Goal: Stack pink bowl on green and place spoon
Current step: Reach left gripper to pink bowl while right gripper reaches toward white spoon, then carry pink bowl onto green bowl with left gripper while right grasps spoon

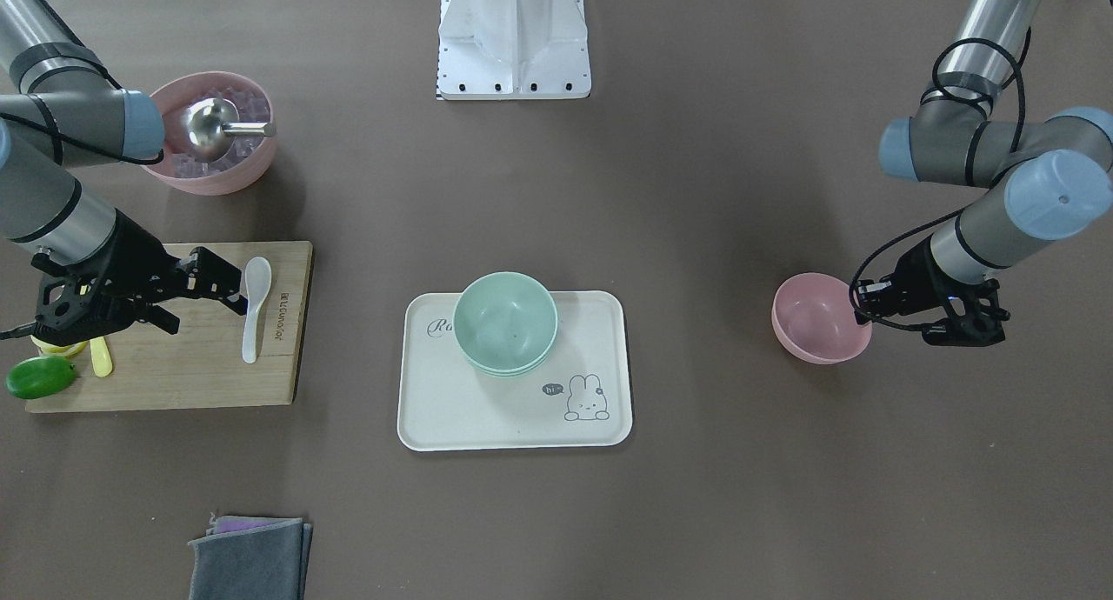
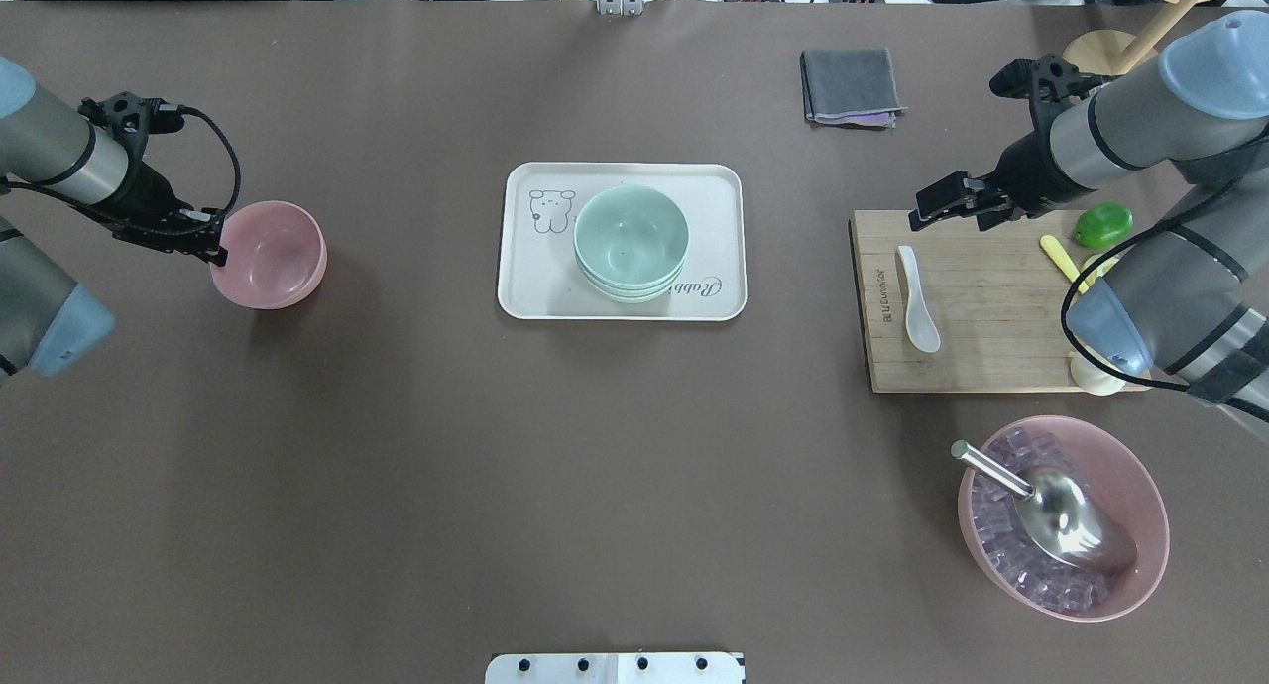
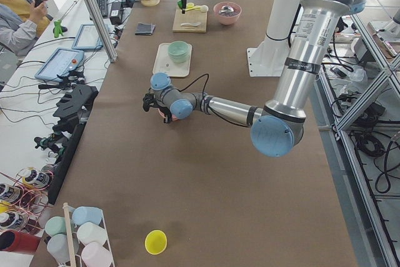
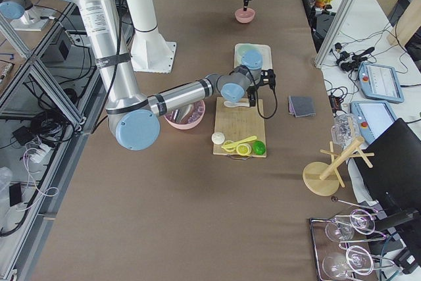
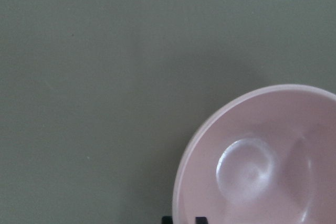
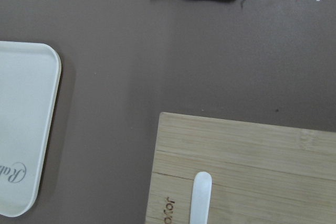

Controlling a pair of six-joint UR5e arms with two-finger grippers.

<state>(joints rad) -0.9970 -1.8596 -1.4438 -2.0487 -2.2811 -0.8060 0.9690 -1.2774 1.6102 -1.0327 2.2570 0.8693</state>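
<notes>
The pink bowl (image 2: 270,255) sits at the table's left, also seen in the front view (image 1: 817,320). My left gripper (image 2: 214,254) is at its outer rim, and in the left wrist view its two fingertips (image 5: 199,220) straddle the rim closely, shut on it. Stacked green bowls (image 2: 632,240) stand on a white tray (image 2: 535,292). A white spoon (image 2: 917,299) lies on a wooden cutting board (image 2: 981,352). My right gripper (image 2: 957,208) hovers open and empty over the board's far edge, just beyond the spoon's handle (image 6: 201,198).
A large pink bowl of ice cubes with a metal scoop (image 2: 1063,515) stands near the robot on the right. A green object (image 2: 1102,224) and a yellow spoon (image 2: 1059,258) lie on the board. A folded grey cloth (image 2: 851,86) lies at the far side.
</notes>
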